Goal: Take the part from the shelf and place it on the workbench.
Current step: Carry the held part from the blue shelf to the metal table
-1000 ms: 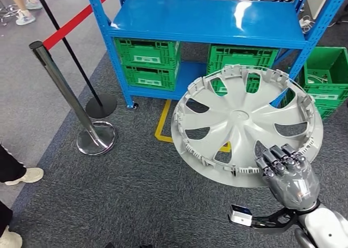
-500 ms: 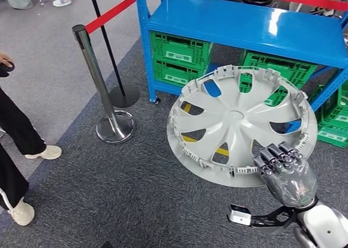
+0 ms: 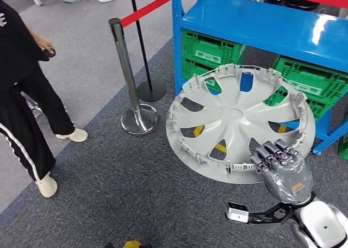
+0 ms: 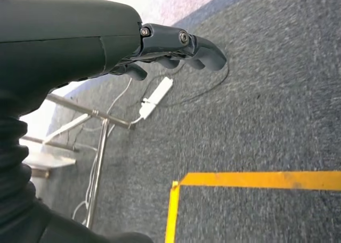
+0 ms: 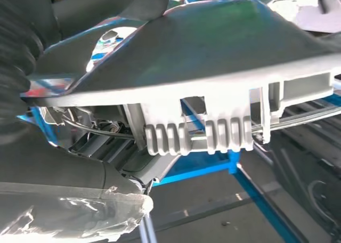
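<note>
The right robot hand (image 3: 283, 172) clamps its fingers over the near rim of a large round grey plastic wheel cover (image 3: 240, 120) with spoke-shaped cutouts, holding it tilted in the air above the dark grey carpet floor (image 3: 123, 188), in front of the shelf. In the right wrist view the cover's ribbed rim clips (image 5: 197, 134) sit just beyond the thumb. The left robot hand (image 4: 177, 48) hangs over the carpet with its fingers loosely curled and nothing in them. Behind the cover stands a blue metal shelf (image 3: 262, 25) with green plastic crates (image 3: 209, 49) beneath its board. A chrome barrier post (image 3: 131, 85) with a red belt stands beside the shelf, and a person in black clothes (image 3: 24, 90) stands further to the left.
</note>
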### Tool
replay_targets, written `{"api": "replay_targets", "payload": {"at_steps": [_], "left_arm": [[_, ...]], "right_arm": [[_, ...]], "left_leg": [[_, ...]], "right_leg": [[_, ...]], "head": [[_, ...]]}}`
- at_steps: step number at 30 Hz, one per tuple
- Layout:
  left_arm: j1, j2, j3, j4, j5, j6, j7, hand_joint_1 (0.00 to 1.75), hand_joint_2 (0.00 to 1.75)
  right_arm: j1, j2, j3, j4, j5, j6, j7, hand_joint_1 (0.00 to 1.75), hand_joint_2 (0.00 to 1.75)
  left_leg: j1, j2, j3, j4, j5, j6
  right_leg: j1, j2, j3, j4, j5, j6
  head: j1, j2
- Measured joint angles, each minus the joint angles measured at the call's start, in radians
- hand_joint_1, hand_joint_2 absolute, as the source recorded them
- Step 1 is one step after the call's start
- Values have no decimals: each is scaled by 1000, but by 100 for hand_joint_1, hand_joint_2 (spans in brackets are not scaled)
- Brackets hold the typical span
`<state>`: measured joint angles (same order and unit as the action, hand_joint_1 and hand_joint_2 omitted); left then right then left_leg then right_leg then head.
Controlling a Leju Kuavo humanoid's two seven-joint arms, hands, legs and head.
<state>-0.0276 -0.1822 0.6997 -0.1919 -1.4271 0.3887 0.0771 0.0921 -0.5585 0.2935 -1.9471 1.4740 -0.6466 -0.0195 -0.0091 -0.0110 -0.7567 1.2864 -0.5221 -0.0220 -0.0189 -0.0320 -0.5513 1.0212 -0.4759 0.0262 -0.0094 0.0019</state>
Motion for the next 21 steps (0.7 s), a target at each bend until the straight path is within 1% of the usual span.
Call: {"api": "replay_targets", "payload": {"at_steps": [1, 2, 3, 4, 5, 6, 8, 9, 10, 11, 12, 13, 14, 15, 16, 17, 18, 19, 20, 21], "left_arm": [[0, 0, 1, 0, 0, 0, 0, 0, 175], [0, 0, 2, 0, 0, 0, 0, 0, 175], [0, 0, 3, 0, 0, 0, 0, 0, 175], [-2, -1, 3, 0, 0, 0, 0, 0, 175], [-4, -1, 3, 0, 0, 0, 0, 0, 175], [-5, -2, 3, 0, 0, 0, 0, 0, 175], [-3, -2, 4, 0, 0, -1, 1, 0, 175], [0, -2, 5, 0, 0, -1, 2, 0, 175], [1, -1, 5, 0, 0, -3, 4, 0, 175], [1, -1, 6, 0, -1, -5, 6, 0, 175], [0, -1, 6, 0, -2, -8, 8, 0, 175], [-2, -2, 6, 0, -2, -11, 10, 0, 175], [-3, -2, 6, 0, -3, -14, 13, 0, 175], [-3, -3, 6, 0, -3, -18, 15, 0, 175], [-2, -3, 7, 0, -3, -22, 18, 0, 175], [-2, -3, 7, 0, -1, -29, 20, 0, 175], [-2, -3, 8, 0, 2, -39, 21, 0, 175], [-3, -3, 9, 0, 7, -50, 23, 0, 175], [-4, -3, 10, 0, 11, -62, 26, 0, 175], [-5, -3, 11, 0, 14, -72, 28, 0, 175]], "right_arm": [[0, 0, 0, 0, 0, 0, 0, 175, 175], [-1, 0, 0, 0, 0, 0, 0, 175, 175], [-2, 0, 0, 0, 0, 0, -1, 175, 175], [-3, 0, 0, 0, 0, 0, -1, 175, 175], [-4, -1, 0, 0, 0, 0, -1, 175, 175], [-5, -1, 0, 0, -1, 1, -1, 175, 175], [-7, -2, 0, 0, -1, 3, -1, 175, 175], [-9, -2, 1, 0, -2, 5, -1, 175, 175], [-11, -2, 1, 1, -4, 7, -1, 175, 175], [-13, -3, 1, 2, -6, 8, -1, 175, 175], [-15, -3, 1, 3, -8, 9, -1, 175, 175], [-16, -4, 1, 4, -10, 11, -1, 175, 175], [-16, -4, 2, 7, -12, 12, -1, 175, 175], [-16, -4, 2, 9, -13, 13, 0, 175, 175], [-16, -4, 2, 12, -15, 14, 0, 175, 175], [-16, -4, 2, 14, -17, 16, 0, 175, 175], [-16, -4, 2, 17, -21, 19, 2, 175, 175], [-16, -4, 2, 19, -25, 22, 4, 175, 175], [-16, -4, 2, 21, -30, 25, 6, 175, 175], [-16, -4, 1, 24, -36, 27, 7, 175, 175]], "left_leg": [[2, 3, 20, -30, 21, 0], [3, 12, 57, -90, 53, 1], [1, 31, 98, -160, 79, 3], [-2, 48, 132, -223, 96, 6], [-5, 61, 152, -263, 103, 11], [-9, 65, 157, -281, 103, 15], [-12, 48, 152, -287, 105, 27], [-11, 38, 152, -289, 106, 32], [-10, 28, 152, -292, 108, 38], [-9, 19, 153, -294, 110, 44], [-9, 9, 153, -293, 111, 48], [-9, -2, 152, -293, 112, 52], [-10, -15, 152, -293, 113, 54], [-11, -28, 152, -293, 113, 55], [-11, -41, 153, -292, 114, 55], [-11, -55, 153, -291, 114, 54], [-11, -68, 153, -290, 115, 52], [-11, -81, 150, -286, 116, 50], [-11, -93, 145, -284, 119, 46], [-11, -105, 139, -282, 123, 41]], "right_leg": [[0, -13, 0, 0, 0, 0], [0, -26, 1, 0, 0, 1], [1, -37, 2, 0, -1, 3], [4, -47, 2, 2, -3, 6], [6, -56, 0, 3, -3, 10], [8, -65, -1, 3, -4, 16], [7, -81, -3, 3, -6, 26], [5, -74, -7, 10, -14, 31], [3, -55, -18, 35, -31, 33], [3, -28, -40, 82, -58, 35], [3, 0, -68, 148, -89, 34], [5, 18, -102, 219, -117, 33], [6, 26, -130, 272, -132, 32], [7, 29, -144, 293, -128, 31], [7, 31, -138, 274, -106, 30], [6, 37, -115, 219, -70, 30], [2, 60, -84, 149, -37, 30], [-3, 85, -53, 84, -15, 31], [-7, 106, -31, 39, -3, 31], [-9, 119, -22, 19, -2, 30]], "head": [[0, 0], [0, 0], [0, 0], [0, 0], [1, 0], [1, 0], [3, 0], [4, 0], [6, 0], [9, 0], [12, 0], [13, 0], [15, 0], [15, 0], [15, 0], [15, 0], [15, 0], [14, 0], [14, 0], [13, 0]]}}
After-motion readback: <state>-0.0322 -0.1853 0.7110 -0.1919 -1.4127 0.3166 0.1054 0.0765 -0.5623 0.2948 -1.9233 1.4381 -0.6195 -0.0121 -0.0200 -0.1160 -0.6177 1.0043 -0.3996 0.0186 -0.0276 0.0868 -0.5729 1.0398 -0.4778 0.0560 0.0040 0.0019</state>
